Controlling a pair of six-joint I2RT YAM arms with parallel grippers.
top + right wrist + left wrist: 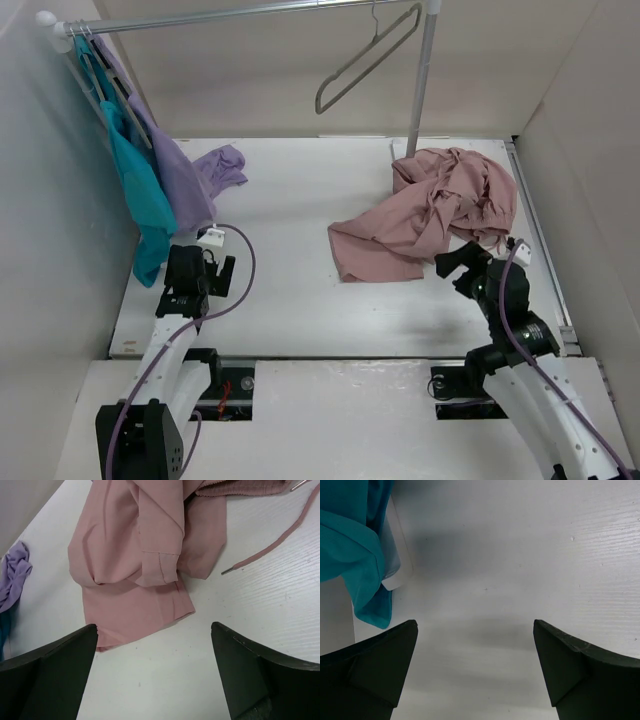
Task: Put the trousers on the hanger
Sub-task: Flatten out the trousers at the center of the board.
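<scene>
Trousers (430,215): a crumpled dusty-pink heap on the far-right part of the table (300,190), lying just beside the foot of the upright pole (425,90). One flatter leg end spreads toward the middle of the surface.
Drawstring (270,547): a pink cord with a metal tip, lying loose on the surface near the right edge of the heap.
Hanger (368,60): grey, hooked on the rail (250,12) over the far edge, close to the pole. It hangs tilted above the trousers and well apart from them.
Left gripper (475,625): jaws spread wide with only bare surface between them. It sits low near the left edge, holding nothing.
Right gripper (154,627): jaws also wide and holding nothing. It points at the near hem of the trousers, close to the cloth but apart from it.
Teal garment (140,190): hangs from the rail's left end, its lower edge just beside the left fingers.
Lilac garment (185,175): hangs beside the teal one, with its tail draped onto the far-left corner.
Small white piece (211,237): the left gripper's own wrist camera, mounted on the arm.
</scene>
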